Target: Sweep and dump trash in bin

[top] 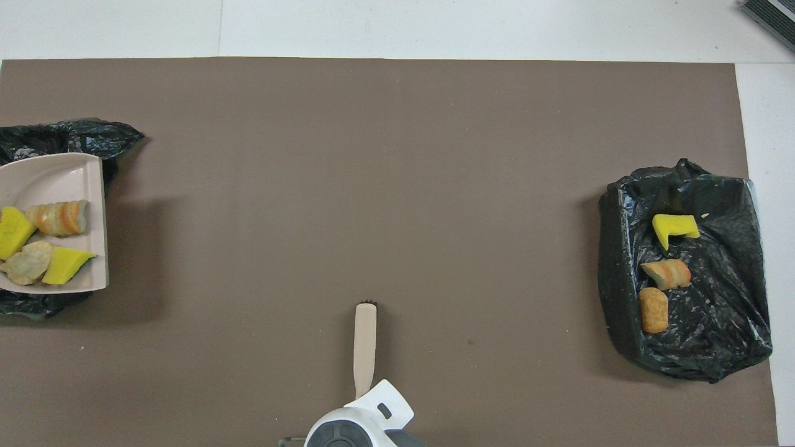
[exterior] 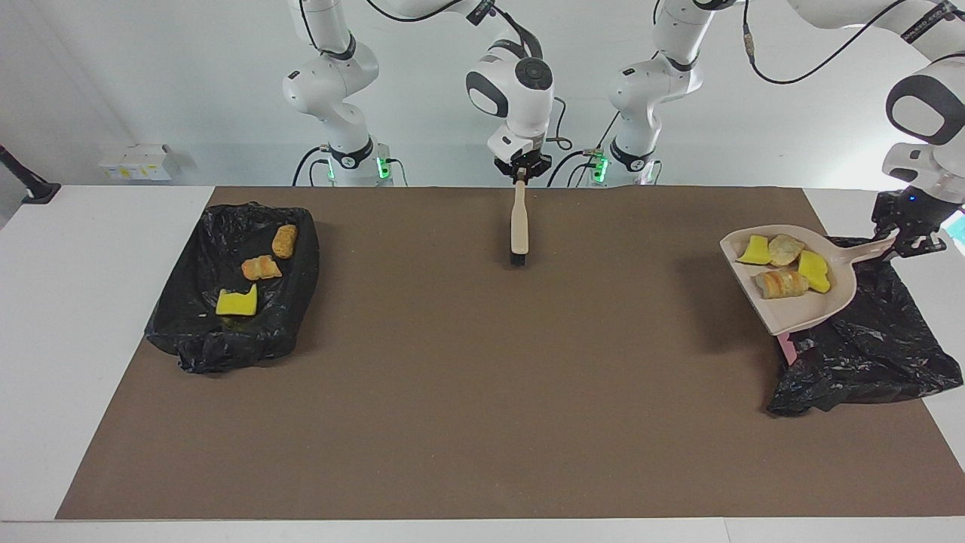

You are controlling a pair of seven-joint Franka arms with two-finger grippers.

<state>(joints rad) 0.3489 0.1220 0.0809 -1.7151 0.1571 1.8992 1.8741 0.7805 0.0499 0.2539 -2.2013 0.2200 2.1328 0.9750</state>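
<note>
My left gripper is shut on the handle of the beige dustpan, held raised over the edge of the black-bagged bin at the left arm's end of the table. Several pieces of trash, yellow chunks and bread-like lumps, lie in the pan. From overhead only part of the dustpan shows, with its trash, over that bin; the left gripper is out of that view. My right gripper is shut on the beige brush, which hangs bristles down over the mat close to the robots.
A second black-bagged bin sits at the right arm's end with a yellow chunk and two bread-like lumps in it. The brown mat covers the table's middle. Overhead, the right arm's wrist hides the top of the brush.
</note>
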